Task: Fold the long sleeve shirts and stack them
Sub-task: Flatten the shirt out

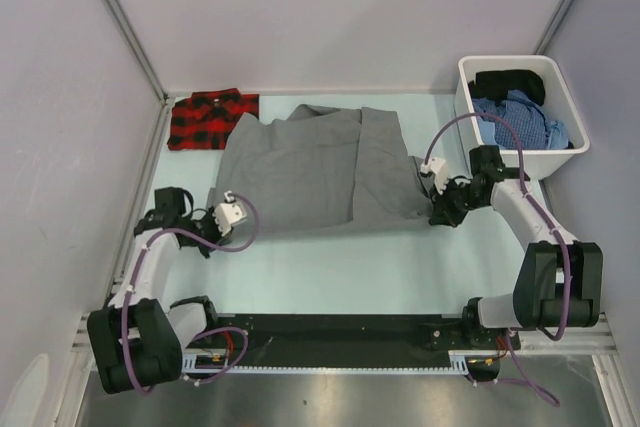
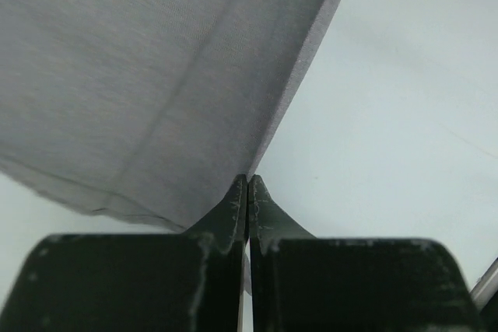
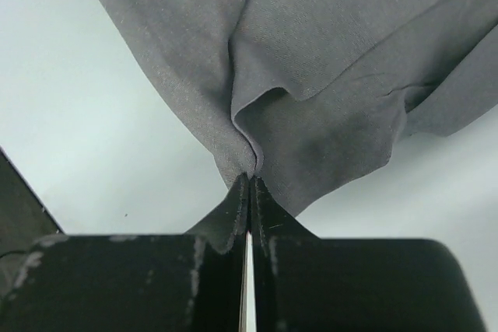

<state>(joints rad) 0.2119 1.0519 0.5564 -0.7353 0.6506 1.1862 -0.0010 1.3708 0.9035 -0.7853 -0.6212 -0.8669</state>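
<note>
A plain grey long sleeve shirt (image 1: pixel 310 172) lies spread across the middle of the table. My left gripper (image 1: pixel 220 225) is shut on its near left corner; in the left wrist view the fingertips (image 2: pixel 247 178) pinch the edge of the grey cloth (image 2: pixel 156 75). My right gripper (image 1: pixel 432 209) is shut on the shirt's right edge, and the right wrist view shows a fold of the grey cloth (image 3: pixel 327 75) bunched at that gripper (image 3: pixel 250 176). The red-and-black plaid shirt (image 1: pixel 212 119) lies folded at the back left corner.
A white bin (image 1: pixel 462 97) with blue and black clothes in it stands at the back right, just behind my right arm. Walls close in the table on the left, back and right. Purple cables loop off both wrists.
</note>
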